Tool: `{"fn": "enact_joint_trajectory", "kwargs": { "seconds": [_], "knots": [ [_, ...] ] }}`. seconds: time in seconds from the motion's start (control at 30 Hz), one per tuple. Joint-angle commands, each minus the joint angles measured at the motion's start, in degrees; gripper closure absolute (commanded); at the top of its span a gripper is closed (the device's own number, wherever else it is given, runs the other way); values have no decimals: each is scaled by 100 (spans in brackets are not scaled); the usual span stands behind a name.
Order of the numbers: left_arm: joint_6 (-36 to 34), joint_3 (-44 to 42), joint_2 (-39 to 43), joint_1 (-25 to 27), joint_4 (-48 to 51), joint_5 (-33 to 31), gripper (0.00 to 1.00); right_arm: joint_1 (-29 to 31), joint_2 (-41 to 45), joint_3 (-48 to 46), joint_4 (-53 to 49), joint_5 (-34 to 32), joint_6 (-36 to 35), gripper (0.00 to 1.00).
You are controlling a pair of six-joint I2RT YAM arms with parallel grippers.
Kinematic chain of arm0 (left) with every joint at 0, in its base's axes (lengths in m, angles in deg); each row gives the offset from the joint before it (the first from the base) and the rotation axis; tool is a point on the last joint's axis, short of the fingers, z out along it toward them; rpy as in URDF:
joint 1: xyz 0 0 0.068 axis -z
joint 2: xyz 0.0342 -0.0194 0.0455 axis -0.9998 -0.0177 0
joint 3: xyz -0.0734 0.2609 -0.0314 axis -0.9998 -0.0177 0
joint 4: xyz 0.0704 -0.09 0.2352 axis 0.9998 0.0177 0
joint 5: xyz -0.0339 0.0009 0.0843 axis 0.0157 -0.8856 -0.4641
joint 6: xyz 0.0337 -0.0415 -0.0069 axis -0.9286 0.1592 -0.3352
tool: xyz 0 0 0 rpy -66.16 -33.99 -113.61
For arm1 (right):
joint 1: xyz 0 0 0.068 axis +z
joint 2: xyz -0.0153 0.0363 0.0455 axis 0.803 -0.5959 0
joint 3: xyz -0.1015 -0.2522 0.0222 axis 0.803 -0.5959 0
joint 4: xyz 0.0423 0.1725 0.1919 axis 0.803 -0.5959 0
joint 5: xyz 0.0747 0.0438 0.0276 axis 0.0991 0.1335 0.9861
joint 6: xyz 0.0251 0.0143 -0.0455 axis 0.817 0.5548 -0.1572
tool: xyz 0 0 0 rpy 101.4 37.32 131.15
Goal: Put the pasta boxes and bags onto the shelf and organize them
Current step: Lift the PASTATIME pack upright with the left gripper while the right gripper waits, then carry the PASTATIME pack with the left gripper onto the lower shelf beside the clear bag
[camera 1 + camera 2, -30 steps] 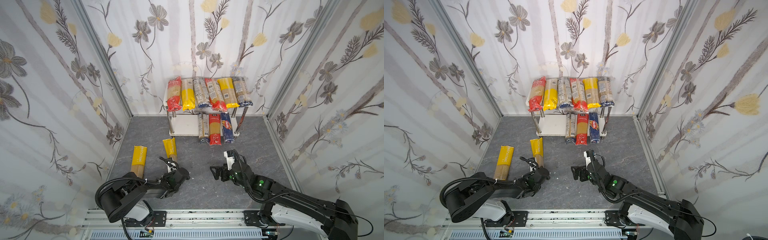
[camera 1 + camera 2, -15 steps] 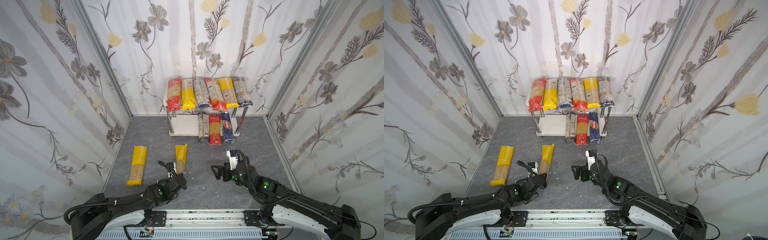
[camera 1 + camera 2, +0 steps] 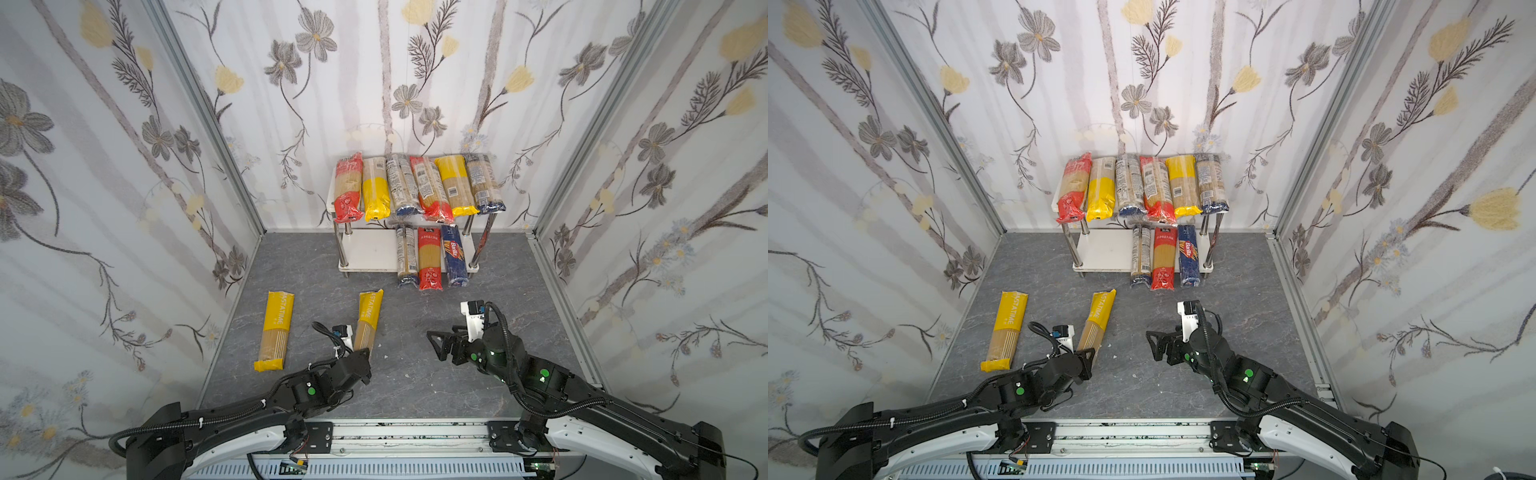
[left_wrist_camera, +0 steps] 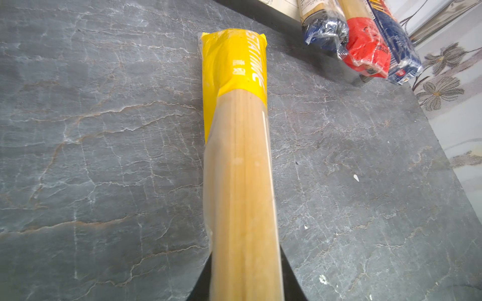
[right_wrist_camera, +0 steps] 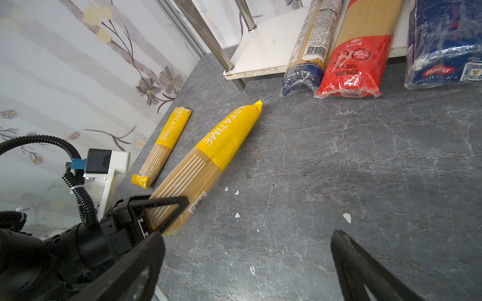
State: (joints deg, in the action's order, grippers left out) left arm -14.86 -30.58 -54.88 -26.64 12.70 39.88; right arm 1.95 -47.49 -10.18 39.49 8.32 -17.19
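Note:
My left gripper (image 3: 360,353) (image 3: 1086,357) (image 4: 245,286) is shut on the near end of a yellow pasta bag (image 3: 368,320) (image 4: 240,156) (image 5: 208,161). The bag lies low over the grey floor and points toward the shelf (image 3: 365,249) (image 3: 1100,249) (image 5: 258,49). A second yellow bag (image 3: 275,330) (image 3: 1007,328) (image 5: 164,146) lies loose on the floor to its left. Several packs (image 3: 415,187) fill the shelf's top board. On the lower board sit a blue-ended bag, a red bag and the blue Barilla box (image 3: 455,257). My right gripper (image 3: 442,345) (image 3: 1160,347) (image 5: 247,260) hangs open and empty at centre-right.
Flowered walls close in the left, back and right sides. A metal rail (image 3: 415,432) with both arm bases runs along the front edge. Small white crumbs (image 5: 347,217) dot the floor between the grippers. The left half of the lower board is bare.
My left gripper has carried its yellow bag rightward toward the middle, and has lifted it a little. The loose yellow bag and my right gripper have barely moved.

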Motion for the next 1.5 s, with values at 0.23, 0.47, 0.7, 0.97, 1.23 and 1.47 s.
{"fn": "enact_joint_trajectory", "kwargs": {
  "seconds": [0.23,0.47,0.7,0.97,1.23,1.47],
  "knots": [
    [-186,482,460,115,9,-477,100,86,-24,28,-22,59,32,0],
    [-570,890,329,111,48,-955,100,110,-33,159,2,171,7,0],
    [-1260,1584,-777,-90,-333,-1179,100,114,106,243,-72,252,-55,0],
    [-1798,2101,-2066,-972,-1502,-662,100,96,537,58,-180,105,-81,0],
    [-2306,2953,-3633,-1691,-2439,-112,100,-17,731,10,-272,68,-200,0],
    [-2530,3863,-4737,-2120,-2656,118,100,-181,696,-72,-274,109,-292,0]
  ]
}}
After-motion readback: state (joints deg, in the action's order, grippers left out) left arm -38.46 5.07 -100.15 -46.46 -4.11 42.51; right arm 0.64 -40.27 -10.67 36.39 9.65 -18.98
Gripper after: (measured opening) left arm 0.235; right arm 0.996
